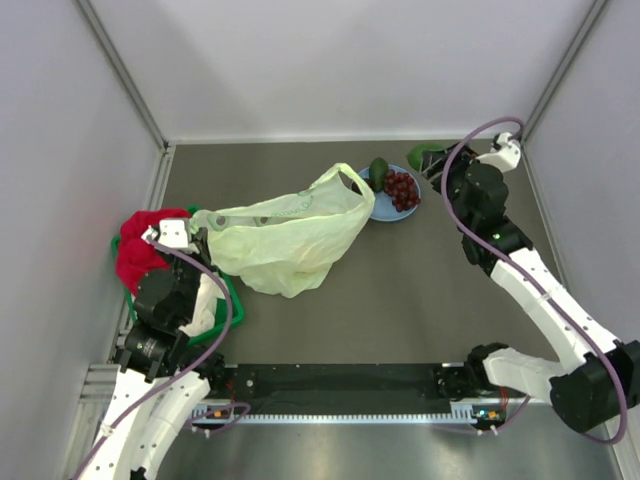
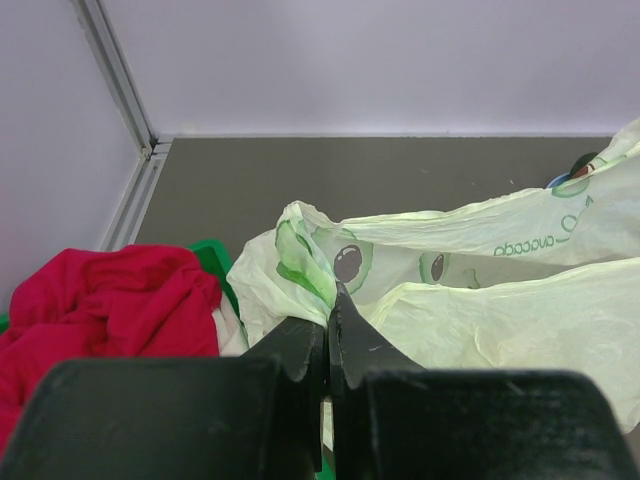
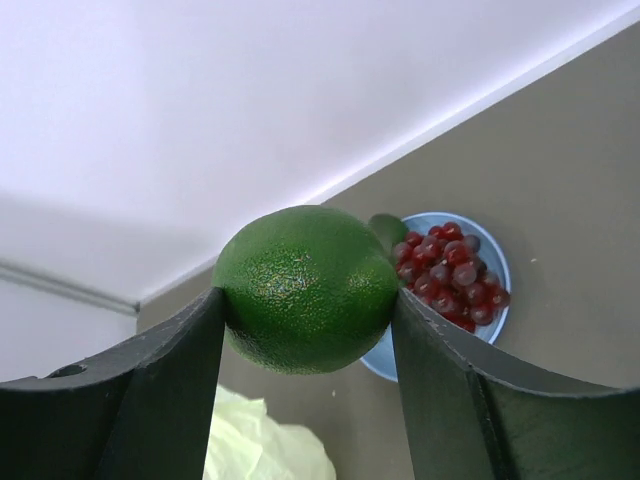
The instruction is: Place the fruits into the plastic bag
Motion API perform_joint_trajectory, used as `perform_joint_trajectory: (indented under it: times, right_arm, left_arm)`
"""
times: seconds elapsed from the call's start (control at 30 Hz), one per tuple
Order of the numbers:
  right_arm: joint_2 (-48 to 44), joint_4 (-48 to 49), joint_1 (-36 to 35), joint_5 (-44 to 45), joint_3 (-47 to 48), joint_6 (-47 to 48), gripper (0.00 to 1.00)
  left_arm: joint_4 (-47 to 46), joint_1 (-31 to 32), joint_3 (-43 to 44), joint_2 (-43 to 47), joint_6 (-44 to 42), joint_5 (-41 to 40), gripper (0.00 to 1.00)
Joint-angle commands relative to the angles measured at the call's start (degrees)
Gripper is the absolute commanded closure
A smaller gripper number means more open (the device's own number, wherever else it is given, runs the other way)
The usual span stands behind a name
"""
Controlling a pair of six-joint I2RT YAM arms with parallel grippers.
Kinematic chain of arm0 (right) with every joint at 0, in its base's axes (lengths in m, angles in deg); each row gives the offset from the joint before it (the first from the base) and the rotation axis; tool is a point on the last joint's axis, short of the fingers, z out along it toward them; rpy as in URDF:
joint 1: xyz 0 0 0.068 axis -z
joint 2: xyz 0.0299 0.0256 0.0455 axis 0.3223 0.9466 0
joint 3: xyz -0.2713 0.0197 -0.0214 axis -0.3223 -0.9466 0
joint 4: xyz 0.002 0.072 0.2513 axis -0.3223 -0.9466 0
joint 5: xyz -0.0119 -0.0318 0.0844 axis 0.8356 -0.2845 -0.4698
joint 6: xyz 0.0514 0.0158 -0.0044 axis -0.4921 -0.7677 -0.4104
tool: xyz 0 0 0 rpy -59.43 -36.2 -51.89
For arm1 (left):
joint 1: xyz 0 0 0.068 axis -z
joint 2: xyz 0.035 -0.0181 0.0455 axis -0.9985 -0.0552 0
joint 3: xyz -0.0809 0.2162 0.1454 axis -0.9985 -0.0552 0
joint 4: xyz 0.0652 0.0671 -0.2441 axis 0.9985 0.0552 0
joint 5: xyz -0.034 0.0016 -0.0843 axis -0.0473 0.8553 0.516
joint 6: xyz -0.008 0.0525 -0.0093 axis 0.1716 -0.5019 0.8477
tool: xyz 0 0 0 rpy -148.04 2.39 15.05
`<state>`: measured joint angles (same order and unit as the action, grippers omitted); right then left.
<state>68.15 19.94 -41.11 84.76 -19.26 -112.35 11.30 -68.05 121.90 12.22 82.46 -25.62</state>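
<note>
L gripper [image 2: 328, 316]: closed tight on a fold at the near-left edge of the plastic bag [image 2: 490, 300]; my jaws meet w/ the film pinched btwn them.
R gripper [image 3: 305, 305]: clamped on a green round fruit [image 3: 305, 285], one finger touching each side; jaws stand fairly wide around it.
Green round fruit, where: in my R gripper at the far-right of the bench [image 1: 400, 300], near the back wall and just right of the blue plate [image 1: 390, 213]. It's off the bench.
Plastic bag, where: pale yellow-green and crinkly, lying on the bench left of centre. Its left end is up at my L gripper, and one loop handle reaches right, up to the plate's left edge. Green avocado cartoons are printed on it.
Grape bunch [image 3: 450, 275]: dark red, on the plate, right half.
Dark green fruit [image 1: 378, 172]: on the plate's far-left rim, touching the grapes, beside the bag handle.
Bag vs fruits: the plate fruits sit outside the bag; I can't see inside the bag.
Red cloth [image 2: 110, 300]: heaped at the left edge, just left of my L gripper.
Green bin [image 2: 210, 255]: its rim shows btwn the red cloth and the bag.
</note>
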Motion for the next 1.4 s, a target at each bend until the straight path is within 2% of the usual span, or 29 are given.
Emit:
perform_joint_trajectory:
  times: [0.0,0.2,0.63,1.0,1.17,1.37]
  right_arm:
    - [-0.2,0.7,-4.8,-1.2,3.9,4.0,0.55]
    - [1.0,2.1,-14.0,-0.3,7.8,8.1,0.55]
    - [11.8,1.0,-25.1,-5.8,16.4,12.0,0.56]
    - [20.4,0.0,-28.9,-9.8,20.7,11.2,0.56]
    - [23.7,-0.7,-28.8,-11.0,23.2,10.6,0.55]
    - [28.5,-2.6,-25.2,-17.4,26.2,7.4,0.55]
  left_arm:
    - [-2.6,-0.2,0.0,-0.6,0.0,0.8,1.0]
    - [-2.6,-0.2,0.0,-0.6,0.1,0.9,1.0]
    - [-2.7,-0.2,-0.1,-0.8,0.0,0.7,1.0]
    - [-2.7,-0.2,-0.2,-1.1,-0.2,0.1,1.0]
    - [-2.7,-0.2,-0.1,-1.3,-0.3,-0.3,1.0]
    - [-2.8,-0.3,-0.1,-1.4,-0.3,-0.2,1.0]
